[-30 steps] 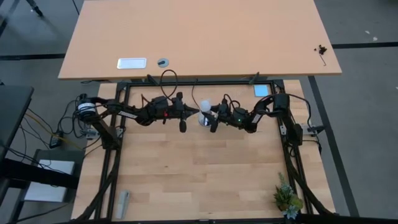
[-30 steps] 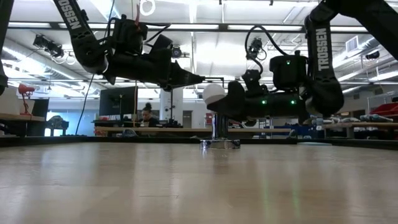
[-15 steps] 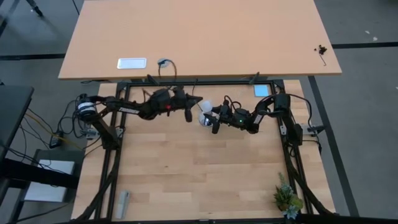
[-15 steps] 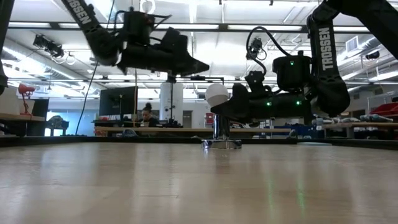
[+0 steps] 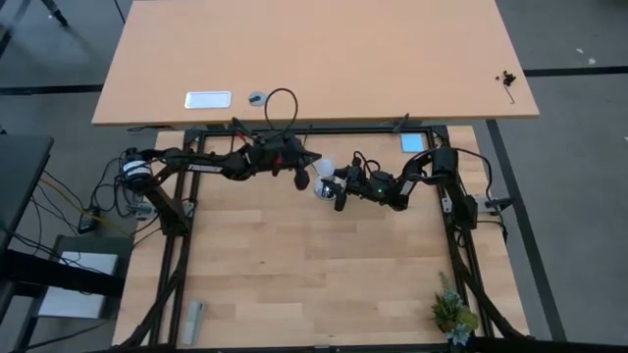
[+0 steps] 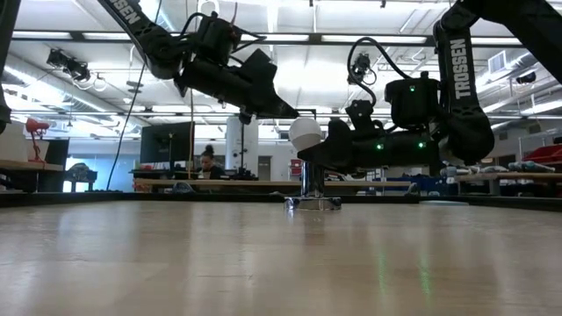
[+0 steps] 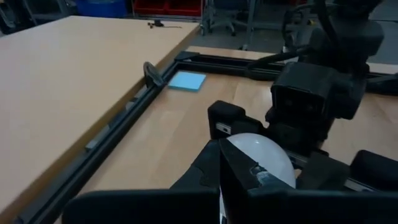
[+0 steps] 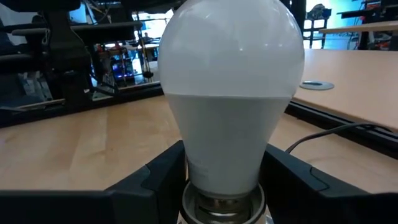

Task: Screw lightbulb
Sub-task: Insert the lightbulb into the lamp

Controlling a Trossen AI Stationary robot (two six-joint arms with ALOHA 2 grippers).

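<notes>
Right claw clamped on lightbulb; left claw together, just above.

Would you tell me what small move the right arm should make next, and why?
Probably twist the lightbulb further. The right gripper has its jaws around the bulb's neck, and the bulb stands upright in the socket base. The shut left gripper hovers beside the bulb.
</notes>
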